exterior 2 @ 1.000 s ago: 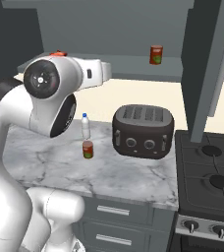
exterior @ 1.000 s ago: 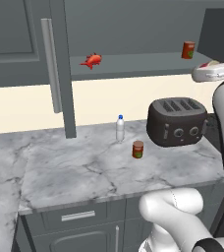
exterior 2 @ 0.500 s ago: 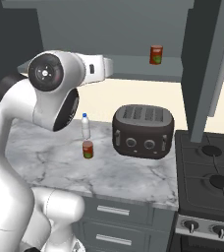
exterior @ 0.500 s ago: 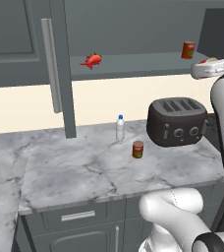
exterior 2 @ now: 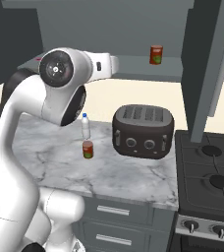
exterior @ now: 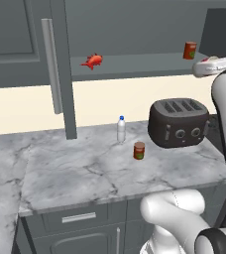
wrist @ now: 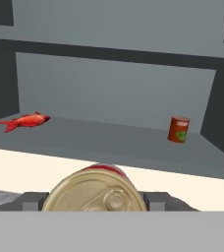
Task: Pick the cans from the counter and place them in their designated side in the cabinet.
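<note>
Cans are being sorted into the cabinet [exterior: 30, 30]: one can [wrist: 179, 129] is already standing on the shelf [wrist: 114, 142], right of the red fish [wrist: 24, 120]. A second can [wrist: 95, 191] is being gripped by the end effector [wrist: 95, 203] before that shelf. The orange-red can [exterior: 139, 150] is sitting on the desk [exterior: 75, 171] below the shelf.

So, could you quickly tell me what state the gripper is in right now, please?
Gripper: shut on a can with a gold pull-tab lid, held up facing the cabinet shelf.
</note>
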Tool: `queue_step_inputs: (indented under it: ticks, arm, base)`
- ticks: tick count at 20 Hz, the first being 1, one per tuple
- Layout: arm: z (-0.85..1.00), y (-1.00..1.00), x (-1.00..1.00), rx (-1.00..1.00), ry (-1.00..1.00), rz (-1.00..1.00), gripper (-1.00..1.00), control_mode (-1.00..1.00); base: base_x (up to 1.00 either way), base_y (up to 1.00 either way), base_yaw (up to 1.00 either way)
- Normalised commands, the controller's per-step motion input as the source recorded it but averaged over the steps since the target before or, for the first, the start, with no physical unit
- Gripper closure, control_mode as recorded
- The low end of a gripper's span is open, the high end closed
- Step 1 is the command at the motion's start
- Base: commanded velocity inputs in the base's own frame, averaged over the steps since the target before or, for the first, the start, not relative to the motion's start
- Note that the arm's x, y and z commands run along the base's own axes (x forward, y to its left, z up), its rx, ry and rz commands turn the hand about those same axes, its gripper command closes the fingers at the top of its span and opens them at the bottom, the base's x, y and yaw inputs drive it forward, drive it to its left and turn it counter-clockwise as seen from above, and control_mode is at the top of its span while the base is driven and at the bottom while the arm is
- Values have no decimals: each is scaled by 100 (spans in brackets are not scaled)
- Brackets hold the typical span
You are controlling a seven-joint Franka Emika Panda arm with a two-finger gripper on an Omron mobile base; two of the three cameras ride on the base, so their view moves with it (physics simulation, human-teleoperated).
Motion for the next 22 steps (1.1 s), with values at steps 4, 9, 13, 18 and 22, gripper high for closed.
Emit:
queue_step_inputs:
  ticks: [4,9,13,18,22]
  arm:
    - [1,-10,18,0,0,0,100,-100]
    - [0,-12,18,0,0,0,100,-100]
    - [0,-15,18,0,0,0,100,-100]
    - [0,-13,19,0,1,0,100,-100]
    - [0,-12,20,0,2,0,100,-100]
  base:
    - [0,0,0]
    - [0,0,0]
    - [0,0,0]
    - [0,0,0]
    - [0,0,0]
